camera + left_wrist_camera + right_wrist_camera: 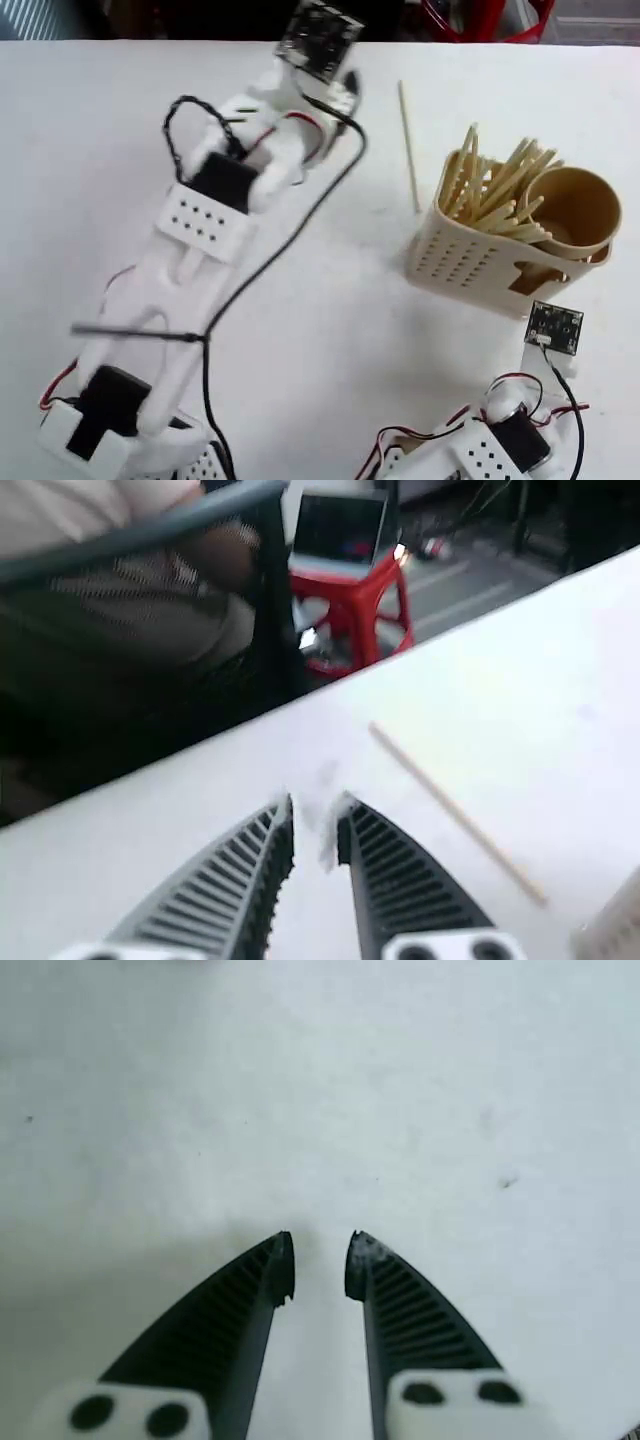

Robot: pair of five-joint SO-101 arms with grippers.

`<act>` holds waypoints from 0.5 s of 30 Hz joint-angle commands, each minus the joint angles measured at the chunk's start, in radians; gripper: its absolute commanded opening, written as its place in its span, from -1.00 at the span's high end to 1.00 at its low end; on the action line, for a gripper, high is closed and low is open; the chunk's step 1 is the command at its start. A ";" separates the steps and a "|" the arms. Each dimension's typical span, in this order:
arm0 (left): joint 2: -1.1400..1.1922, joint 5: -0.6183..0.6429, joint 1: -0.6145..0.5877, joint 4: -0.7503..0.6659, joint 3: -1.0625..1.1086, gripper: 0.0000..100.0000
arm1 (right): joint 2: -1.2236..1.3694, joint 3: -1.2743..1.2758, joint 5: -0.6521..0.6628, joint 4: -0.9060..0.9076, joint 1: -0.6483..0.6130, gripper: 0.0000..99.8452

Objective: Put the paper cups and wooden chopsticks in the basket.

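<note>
One wooden chopstick lies loose on the white table, just left of the beige basket. The basket holds several chopsticks and a paper cup. My left gripper hovers at the far side of the table, left of the loose chopstick. Its fingers stand a little apart with nothing between them, and the left gripper is short of the stick. My right gripper hangs over bare table, slightly open and empty.
The right arm sits at the near right, in front of the basket. The far table edge runs close behind the left gripper, with a red stool beyond it. The basket's corner shows in the left wrist view.
</note>
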 commanded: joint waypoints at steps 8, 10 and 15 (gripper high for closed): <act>-0.050 0.006 -0.151 -0.436 0.674 0.81 | 0.001 -0.117 0.072 0.005 -0.008 0.81; -0.044 0.005 -0.156 -0.552 0.721 0.81 | 0.005 -0.203 0.078 0.019 -0.004 0.76; -0.044 0.005 -0.154 -0.603 0.752 0.81 | 0.096 -0.528 0.097 0.101 0.001 0.66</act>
